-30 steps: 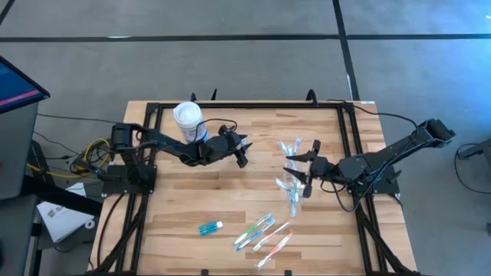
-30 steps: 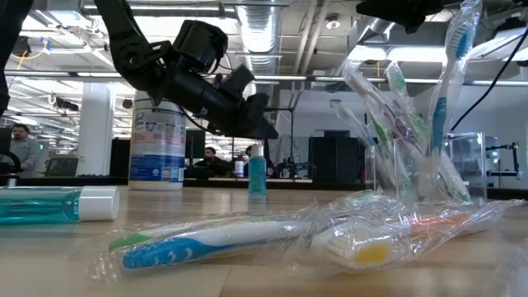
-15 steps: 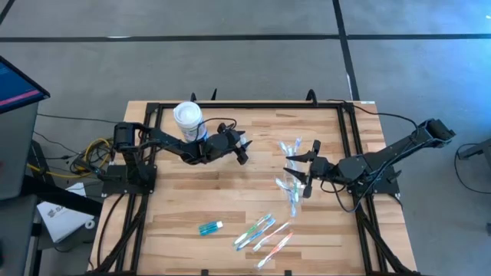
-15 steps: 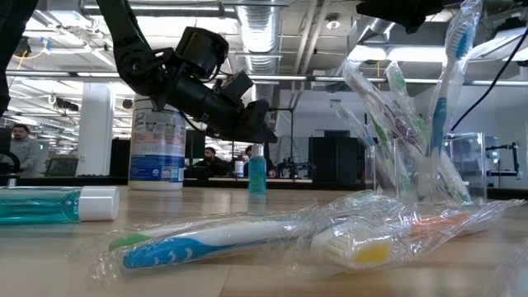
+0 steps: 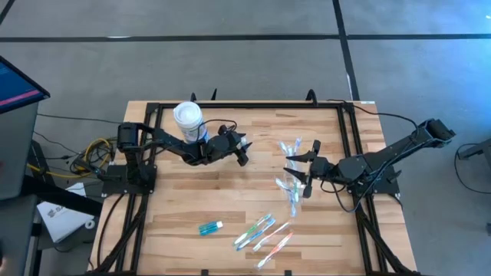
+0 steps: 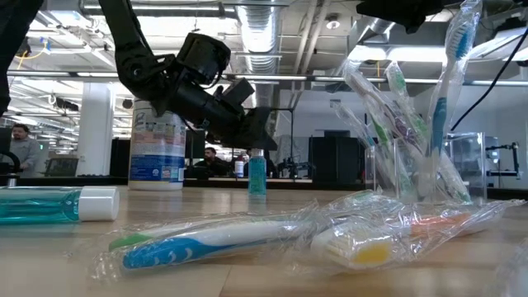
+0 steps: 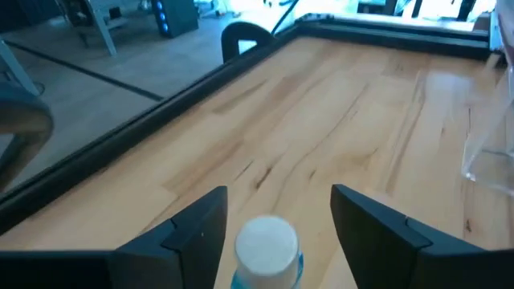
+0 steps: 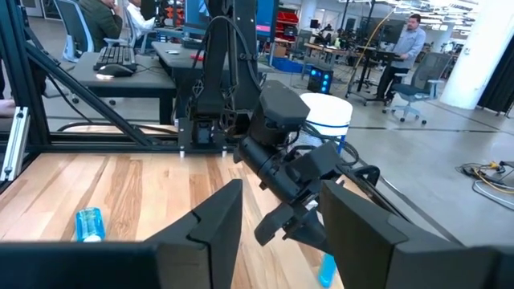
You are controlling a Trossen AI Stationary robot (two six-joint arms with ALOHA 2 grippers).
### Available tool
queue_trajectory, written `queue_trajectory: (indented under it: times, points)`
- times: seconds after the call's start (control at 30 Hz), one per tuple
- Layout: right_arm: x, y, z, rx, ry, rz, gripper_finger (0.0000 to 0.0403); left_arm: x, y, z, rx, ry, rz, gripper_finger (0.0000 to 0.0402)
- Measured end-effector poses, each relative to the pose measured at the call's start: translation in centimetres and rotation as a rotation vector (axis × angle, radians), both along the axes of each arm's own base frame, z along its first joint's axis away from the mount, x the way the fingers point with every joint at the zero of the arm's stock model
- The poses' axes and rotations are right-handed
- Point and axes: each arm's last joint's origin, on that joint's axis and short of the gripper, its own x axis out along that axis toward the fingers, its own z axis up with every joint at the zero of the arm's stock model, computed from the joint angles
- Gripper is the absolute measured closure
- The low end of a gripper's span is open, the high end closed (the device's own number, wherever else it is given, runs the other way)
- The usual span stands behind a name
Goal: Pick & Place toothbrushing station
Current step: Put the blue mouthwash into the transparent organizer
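Note:
A small teal tube point(image 7: 269, 249) with a white cap stands upright on the table's far middle point(image 6: 257, 172). My left gripper point(image 7: 279, 197) hovers open just above it, one finger to each side, touching nothing point(image 6: 260, 132). A clear cup point(image 6: 410, 169) holding several wrapped toothbrushes point(image 5: 291, 147) stands right of centre. My right gripper point(image 5: 298, 169) stays open above the cup, nothing between its fingers point(image 8: 281, 193). More wrapped toothbrushes point(image 5: 262, 230) and a second teal tube point(image 5: 211, 227) lie flat near the front edge.
A white canister with a blue label point(image 5: 188, 116) stands at the far left, close behind my left arm. A black frame rail point(image 5: 245, 105) runs along the table's edges. Bare wood lies between the two grippers and the front items. People sit in the room beyond.

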Motion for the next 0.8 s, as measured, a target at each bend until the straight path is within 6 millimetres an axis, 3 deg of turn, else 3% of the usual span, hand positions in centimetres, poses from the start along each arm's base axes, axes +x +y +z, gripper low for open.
queue_trajectory:
  times: [0.8]
  points:
    - [0.02, -0.07, -0.01, 0.002, 0.000, -0.004, 0.0252, 0.00, -0.01, -0.37, -0.002, 0.006, -0.003, 0.0213]
